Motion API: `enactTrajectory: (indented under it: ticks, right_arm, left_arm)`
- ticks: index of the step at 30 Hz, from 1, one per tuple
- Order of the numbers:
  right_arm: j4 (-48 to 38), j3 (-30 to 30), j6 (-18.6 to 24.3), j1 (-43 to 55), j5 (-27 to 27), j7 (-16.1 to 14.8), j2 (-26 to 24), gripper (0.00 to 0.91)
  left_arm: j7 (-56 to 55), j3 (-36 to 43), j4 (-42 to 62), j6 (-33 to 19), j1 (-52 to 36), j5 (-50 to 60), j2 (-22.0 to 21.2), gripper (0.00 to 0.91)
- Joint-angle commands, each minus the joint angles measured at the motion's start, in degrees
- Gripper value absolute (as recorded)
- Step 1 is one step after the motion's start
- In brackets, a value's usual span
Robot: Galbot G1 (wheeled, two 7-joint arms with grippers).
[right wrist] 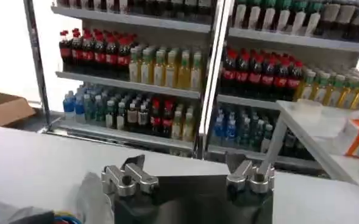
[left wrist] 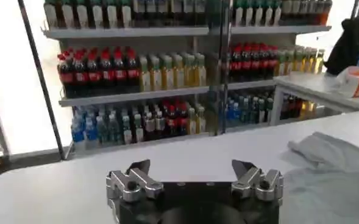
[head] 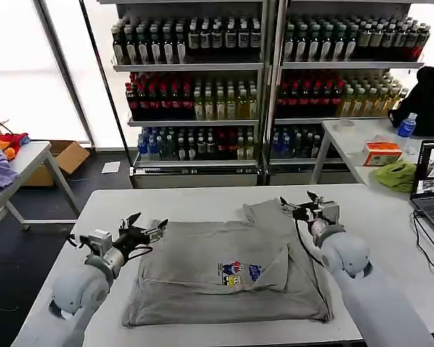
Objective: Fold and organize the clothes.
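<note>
Care is needed: with a sleeve still sticking out, the shirt [head: 224,278] should be gripped evenly at its far corners by the released left gripper [head: 146,230] and right gripper [head: 298,205].

I log the T-shirt [head: 228,271] flat on the table [head: 202,199], between my left gripper [head: 146,228] and right gripper [head: 298,204]. Bottle shelves [head: 264,79] stand beyond both grippers; a laptop [head: 432,189] sits right of the right gripper.
</note>
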Motion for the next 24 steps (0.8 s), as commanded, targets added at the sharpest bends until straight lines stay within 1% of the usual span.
enactTrajectory:
  ticks: [1,6,17,20,24]
  right_arm:
    - [-8.2,-2.3,-0.3,5.6,-0.6,-0.6,3.7,0.907]
    - [-10.4,-2.2,-0.3,5.6,-2.0,-0.7,5.8,0.907]
    - [-15.7,-3.2,-0.3,7.7,-2.7,-1.4,5.9,0.907]
    - [-17.8,-3.2,-0.1,8.6,-2.7,-1.7,6.4,0.907]
    - [-20.8,-3.2,0.0,9.9,-3.1,-2.2,7.5,0.907]
  left_arm:
    - [0.4,4.7,10.9,0.4,-8.5,-2.5,0.8,0.907]
    - [0.5,3.9,12.8,0.4,-8.5,-2.5,-1.1,0.907]
    - [0.6,6.6,18.1,0.2,-11.5,-1.9,-3.9,0.907]
    - [0.6,7.3,20.5,0.2,-12.8,-1.4,-5.2,0.907]
    - [0.7,7.7,22.0,0.1,-13.9,-0.9,-5.5,0.907]
